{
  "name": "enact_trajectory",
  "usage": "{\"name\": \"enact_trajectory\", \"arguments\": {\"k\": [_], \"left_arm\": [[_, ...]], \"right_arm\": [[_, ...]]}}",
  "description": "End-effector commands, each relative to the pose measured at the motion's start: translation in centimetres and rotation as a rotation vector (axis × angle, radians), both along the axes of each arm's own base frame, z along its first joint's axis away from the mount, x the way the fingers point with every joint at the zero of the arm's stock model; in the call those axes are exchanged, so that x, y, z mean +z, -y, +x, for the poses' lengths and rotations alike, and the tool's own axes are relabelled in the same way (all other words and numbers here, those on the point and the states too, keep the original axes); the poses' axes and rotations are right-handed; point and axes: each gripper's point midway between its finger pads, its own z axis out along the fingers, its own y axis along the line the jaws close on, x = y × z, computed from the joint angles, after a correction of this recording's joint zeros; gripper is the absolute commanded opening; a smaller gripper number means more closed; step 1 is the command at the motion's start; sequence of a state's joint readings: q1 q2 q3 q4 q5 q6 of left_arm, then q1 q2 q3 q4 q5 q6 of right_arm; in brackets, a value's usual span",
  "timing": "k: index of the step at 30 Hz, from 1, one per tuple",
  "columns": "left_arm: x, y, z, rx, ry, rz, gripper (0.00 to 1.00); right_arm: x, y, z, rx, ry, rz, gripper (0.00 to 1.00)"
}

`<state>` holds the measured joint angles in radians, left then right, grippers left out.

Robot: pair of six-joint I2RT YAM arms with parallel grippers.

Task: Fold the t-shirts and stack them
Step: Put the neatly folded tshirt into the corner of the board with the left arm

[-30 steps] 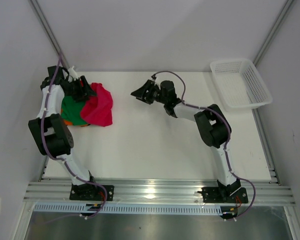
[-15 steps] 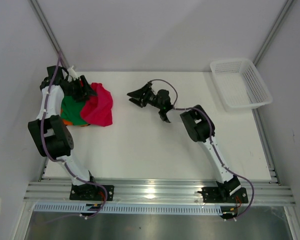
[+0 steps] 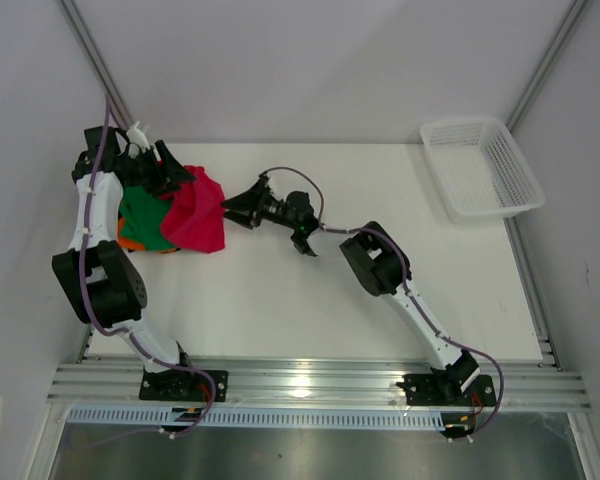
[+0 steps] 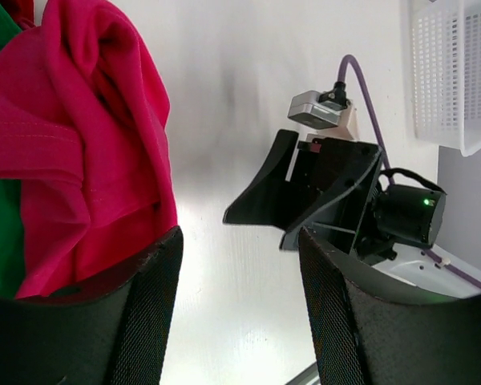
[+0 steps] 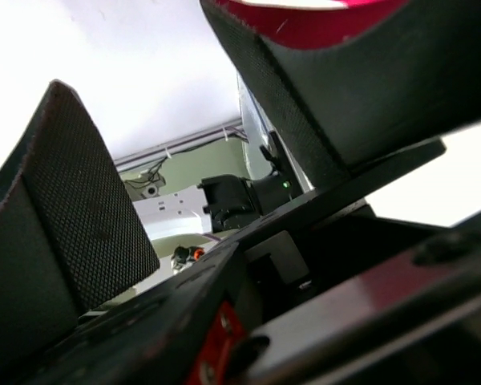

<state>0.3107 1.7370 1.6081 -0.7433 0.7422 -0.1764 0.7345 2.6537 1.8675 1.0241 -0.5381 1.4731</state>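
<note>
Crimson t-shirt (image 3: 198, 210) lies heaped at the table's far left, over a green t-shirt (image 3: 140, 215) and an orange t-shirt (image 3: 130, 243). Your left gripper (image 3: 170, 175) hovers over its far-left edge, nearer. Your right gripper (image 3: 242, 205) is just beside its right edge. Both have their fingers apart and empty.

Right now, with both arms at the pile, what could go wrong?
Collision: the open right gripper sits close to the open left gripper, both at the crimson t-shirt. Double grab: it lies bunched over the green t-shirt, so a pinch might catch both.
</note>
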Motion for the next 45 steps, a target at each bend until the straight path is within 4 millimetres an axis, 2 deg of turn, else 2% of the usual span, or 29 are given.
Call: {"name": "enact_trajectory", "arguments": {"k": [1, 7, 11, 13, 17, 19, 22, 26, 28, 30, 31, 32, 33, 35, 37, 45], "left_arm": [[2.4, 0.0, -0.2, -0.009, 0.062, -0.006, 0.63], [0.8, -0.7, -0.8, 0.041, 0.005, 0.032, 0.62], [-1.0, -0.9, -1.6, 0.095, -0.047, 0.040, 0.62], [-0.6, -0.4, -2.0, 0.114, -0.017, 0.014, 0.62], [2.5, 0.3, -2.5, 0.131, 0.074, -0.027, 0.63], [4.9, 1.7, -3.2, 0.112, 0.124, -0.098, 0.63], [6.7, 3.1, -3.9, 0.105, 0.192, -0.134, 0.63], [10.6, 5.7, -6.5, 0.053, 0.291, -0.185, 0.64], [11.4, 6.6, -7.5, 0.034, 0.319, -0.215, 0.65], [12.3, 7.9, -9.5, -0.006, 0.335, -0.270, 0.66], [13.0, 8.2, -10.1, -0.024, 0.363, -0.280, 0.67], [12.8, 8.7, -10.9, -0.040, 0.353, -0.305, 0.69], [13.6, 9.2, -12.0, -0.061, 0.386, -0.306, 0.69], [13.2, 9.6, -13.0, -0.061, 0.373, -0.328, 0.70], [12.8, 10.0, -13.7, -0.066, 0.381, -0.334, 0.71], [10.6, 10.3, -14.5, -0.041, 0.343, -0.344, 0.70]], "right_arm": [[7.2, -1.6, -1.8, 0.044, 0.142, 0.104, 0.65], [7.1, -3.1, -3.0, 0.069, 0.150, 0.094, 0.65], [5.4, -3.8, -3.5, 0.077, 0.134, 0.071, 0.65], [5.0, -3.9, -3.6, 0.078, 0.122, 0.072, 0.65], [4.1, -4.4, -3.5, 0.077, 0.110, 0.062, 0.65], [3.6, -4.5, -3.3, 0.074, 0.096, 0.064, 0.65], [3.3, -4.5, -3.2, 0.062, 0.081, 0.092, 0.65], [3.1, -4.6, -2.9, 0.050, 0.092, 0.093, 0.66], [2.7, -4.8, -2.7, 0.044, 0.096, 0.078, 0.66], [2.8, -5.1, -2.4, 0.039, 0.119, 0.076, 0.66], [2.0, -5.3, -2.0, 0.029, 0.109, 0.064, 0.66], [1.8, -5.4, -1.8, 0.025, 0.112, 0.060, 0.66], [2.5, -5.6, -1.6, 0.016, 0.133, 0.069, 0.66], [1.7, -5.8, -1.0, 0.003, 0.128, 0.053, 0.66], [2.0, -6.1, -0.5, -0.014, 0.145, 0.051, 0.67], [0.2, -6.4, 0.3, -0.050, 0.154, 0.034, 0.67]]}}
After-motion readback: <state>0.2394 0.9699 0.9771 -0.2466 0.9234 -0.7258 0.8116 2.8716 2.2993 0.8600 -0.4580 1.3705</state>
